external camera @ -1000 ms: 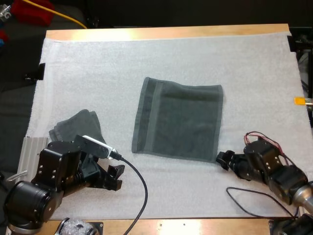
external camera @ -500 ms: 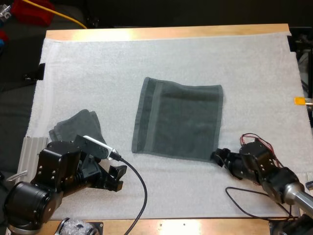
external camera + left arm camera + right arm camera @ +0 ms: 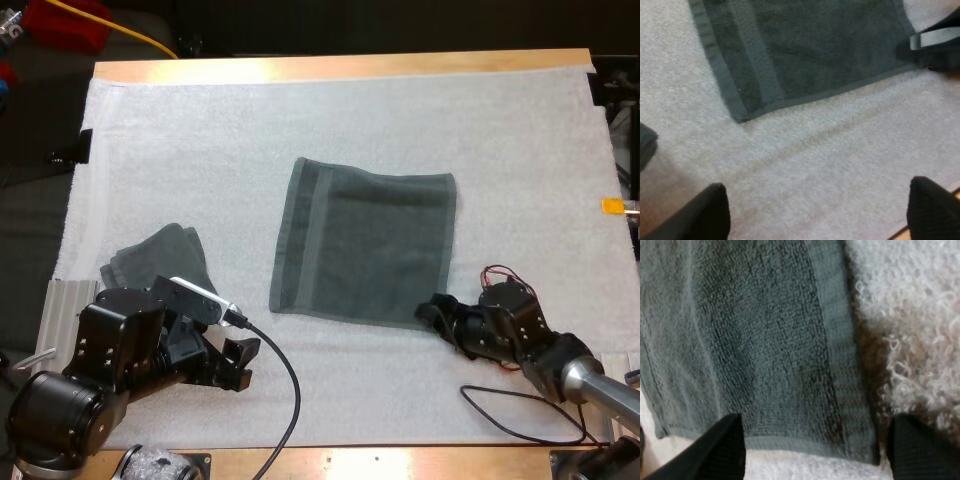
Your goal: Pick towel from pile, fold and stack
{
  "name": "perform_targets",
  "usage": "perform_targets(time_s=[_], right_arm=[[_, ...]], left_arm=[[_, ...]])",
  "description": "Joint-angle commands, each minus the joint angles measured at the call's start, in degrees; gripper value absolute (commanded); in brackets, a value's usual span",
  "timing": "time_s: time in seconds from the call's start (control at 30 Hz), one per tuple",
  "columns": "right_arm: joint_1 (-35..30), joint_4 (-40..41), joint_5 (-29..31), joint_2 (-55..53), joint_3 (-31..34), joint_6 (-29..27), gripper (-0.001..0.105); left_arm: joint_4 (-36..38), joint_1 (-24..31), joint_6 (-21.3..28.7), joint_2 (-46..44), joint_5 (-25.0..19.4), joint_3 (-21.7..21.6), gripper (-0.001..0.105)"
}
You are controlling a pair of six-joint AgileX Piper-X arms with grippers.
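A dark grey-green towel (image 3: 365, 250) lies spread flat near the middle of the white mat (image 3: 300, 130), roughly square, with a woven band running along its 9 o'clock side. A second towel (image 3: 160, 255) sits bunched up at about 8 o'clock from the flat one, well apart from it and just beyond the left arm. The right gripper (image 3: 432, 312) is low at the flat towel's 5 o'clock corner; in the right wrist view its fingers (image 3: 722, 447) stand wide apart on either side of that corner, with the hem lying between them and nothing clamped. The left gripper (image 3: 238, 358) hangs over bare mat at about 7 o'clock from the flat towel, near its 6 o'clock edge but apart from it. In the left wrist view its fingers (image 3: 705, 215) are spread wide with only mat between them, gripping nothing, and the right gripper shows at the towel's far corner.
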Motion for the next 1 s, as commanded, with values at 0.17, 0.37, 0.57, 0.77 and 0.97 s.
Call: perform_targets(time_s=[0.17, 0.37, 0.57, 0.77, 0.97], right_arm=[[0.07, 1.17, -0.95, 1.02, 0.27, 0.45, 0.044], [0.07, 1.17, -0.95, 1.02, 0.27, 0.44, 0.006], [0.07, 1.39, -0.76, 1.02, 0.27, -0.93, 0.001], [0.07, 8.24, 0.34, 0.3, 0.27, -4.78, 0.001], [0.07, 14.79, 2.5, -1.83, 0.27, -9.16, 0.001]], left_arm=[[-0.42, -0.29, -0.59, -0.11, 0.76, -0.03, 0.071], [-2.02, -0.29, -0.59, -0.11, 0.76, -0.03, 0.071], [-7.56, -0.29, -0.59, 0.24, 0.68, 0.06, 0.071], [-9.44, -0.29, -1.46, 4.54, 0.66, 2.28, 0.071], [-12.19, -0.29, -1.46, 11.38, 4.13, 5.21, 0.071]])
